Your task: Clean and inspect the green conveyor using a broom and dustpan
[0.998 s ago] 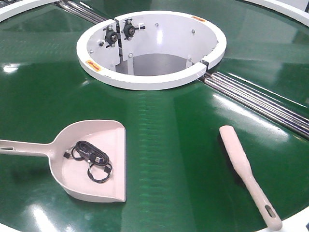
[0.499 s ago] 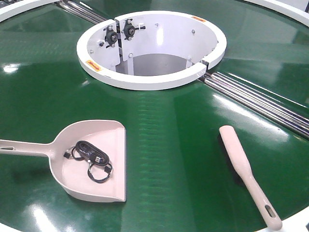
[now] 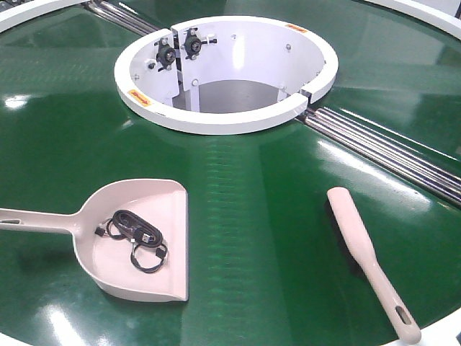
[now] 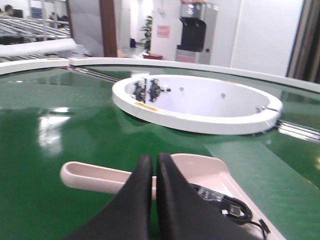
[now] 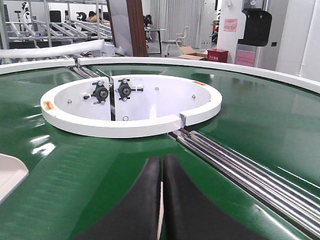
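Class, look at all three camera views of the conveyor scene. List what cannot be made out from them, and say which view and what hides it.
- Dustpan handle end: cut off by the front view's left edge.
- Dustpan's near part in the left wrist view: hidden behind the shut left gripper.
- Broom bristles: under its back, front view.
- Black cable connector type: too small, front view; blurred, left wrist view.
- Green conveyor just ahead: blocked by the shut right gripper.

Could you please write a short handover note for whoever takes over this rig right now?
Left gripper: shut, empty, above the dustpan's handle.
Right gripper: shut, empty, above the green conveyor.
Dustpan: flat on the belt, front left, a coiled black cable inside it.
Broom: lying on the belt, front right, untouched.
Done: the cable is in the pan.
Left: judging by this, emptying the pan and checking the remaining belt.
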Robot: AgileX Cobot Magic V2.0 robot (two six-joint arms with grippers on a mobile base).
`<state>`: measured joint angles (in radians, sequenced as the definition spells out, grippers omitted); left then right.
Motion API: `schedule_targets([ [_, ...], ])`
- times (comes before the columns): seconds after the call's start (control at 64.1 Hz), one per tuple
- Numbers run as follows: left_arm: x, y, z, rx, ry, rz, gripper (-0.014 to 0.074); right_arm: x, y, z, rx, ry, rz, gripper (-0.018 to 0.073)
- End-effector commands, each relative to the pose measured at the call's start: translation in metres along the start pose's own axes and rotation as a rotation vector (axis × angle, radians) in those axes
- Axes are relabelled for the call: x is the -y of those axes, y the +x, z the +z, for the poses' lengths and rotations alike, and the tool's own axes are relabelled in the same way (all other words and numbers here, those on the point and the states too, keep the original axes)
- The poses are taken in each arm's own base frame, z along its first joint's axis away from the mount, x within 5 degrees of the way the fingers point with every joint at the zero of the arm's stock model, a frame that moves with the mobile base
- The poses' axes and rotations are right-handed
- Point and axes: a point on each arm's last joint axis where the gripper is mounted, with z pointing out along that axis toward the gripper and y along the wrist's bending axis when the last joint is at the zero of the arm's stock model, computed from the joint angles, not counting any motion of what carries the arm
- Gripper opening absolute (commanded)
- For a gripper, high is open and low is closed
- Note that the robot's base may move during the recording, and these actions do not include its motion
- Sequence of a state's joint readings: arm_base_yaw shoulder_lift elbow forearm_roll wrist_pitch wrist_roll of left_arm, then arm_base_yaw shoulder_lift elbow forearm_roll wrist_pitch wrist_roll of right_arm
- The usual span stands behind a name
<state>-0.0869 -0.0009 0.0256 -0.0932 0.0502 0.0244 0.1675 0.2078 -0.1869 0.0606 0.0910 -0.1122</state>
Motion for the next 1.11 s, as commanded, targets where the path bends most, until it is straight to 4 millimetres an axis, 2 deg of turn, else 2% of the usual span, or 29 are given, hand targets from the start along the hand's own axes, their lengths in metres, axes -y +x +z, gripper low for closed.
schedule_targets([
  [0.0,-0.0032,-0.0006,-0.0019,0.054,-0.052,-0.022,-0.0006,0.0014,-0.0145,-0.0003,0.088,0.012,-0.011,-0.0008],
  [0.203,-0.0055,-0.0005,-0.0019,0.052,-0.094,0.032,-0.0006,0.0014,-0.0144,-0.0003,0.087,0.012,-0.011,-0.0008],
  [1.092,-0.0023,-0.0006,-0.0017,0.050,-0.035,-0.007,-0.0006,0.0014,-0.0144,-0.0003,0.087,0.012,-0.011,-0.0008],
])
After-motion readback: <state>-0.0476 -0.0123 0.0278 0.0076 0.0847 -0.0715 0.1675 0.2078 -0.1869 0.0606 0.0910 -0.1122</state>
